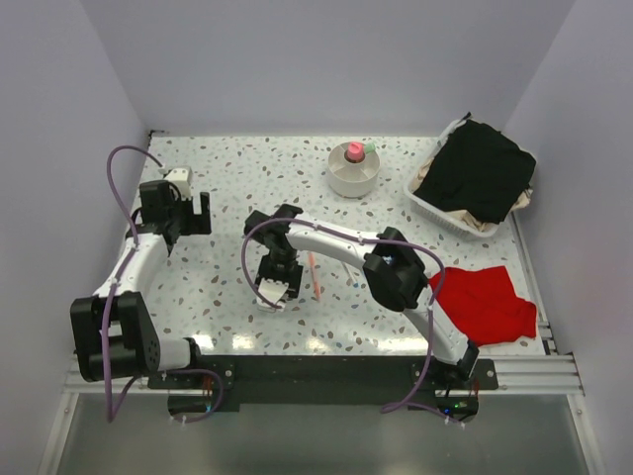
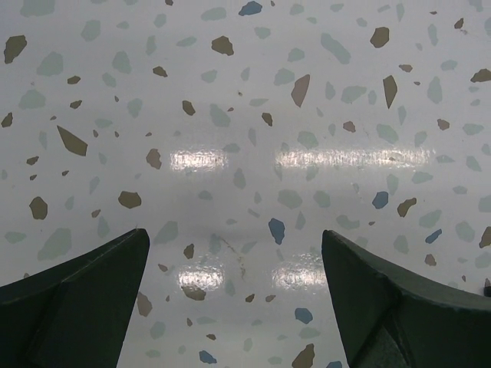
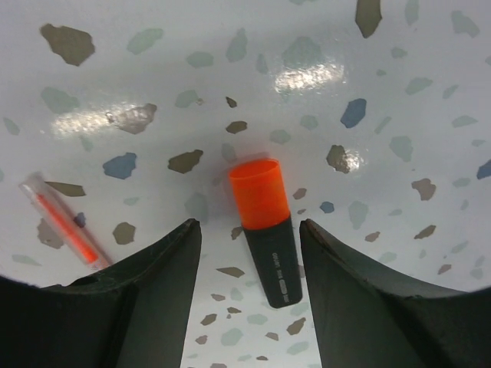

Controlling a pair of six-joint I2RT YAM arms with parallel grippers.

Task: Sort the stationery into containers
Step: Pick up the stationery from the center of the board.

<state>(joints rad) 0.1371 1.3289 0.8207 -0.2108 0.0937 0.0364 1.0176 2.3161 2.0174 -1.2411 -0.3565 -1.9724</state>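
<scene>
Here, right claw (image 3: 249,224) spread open straddling orange-and-black highlighter (image 3: 265,249); left claw (image 2: 234,232) released.

White-and-black arms (image 1: 331,236), purple cables (image 1: 111,168)

Glossy speckled table (image 2: 230,92), smooth plastic highlighter (image 3: 265,238), matt red cloth (image 1: 487,302)

I count one round white bowl (image 1: 354,184), holding one pink-capped stick (image 1: 353,150) and one small green item (image 1: 370,147). Nearer me than the bowl: one orange-and-black highlighter (image 3: 265,230), one thin pink pen (image 1: 315,275). Right of the bowl: one white basket (image 1: 425,204), one black cloth (image 1: 475,173), one red cloth (image 1: 485,302).
</scene>
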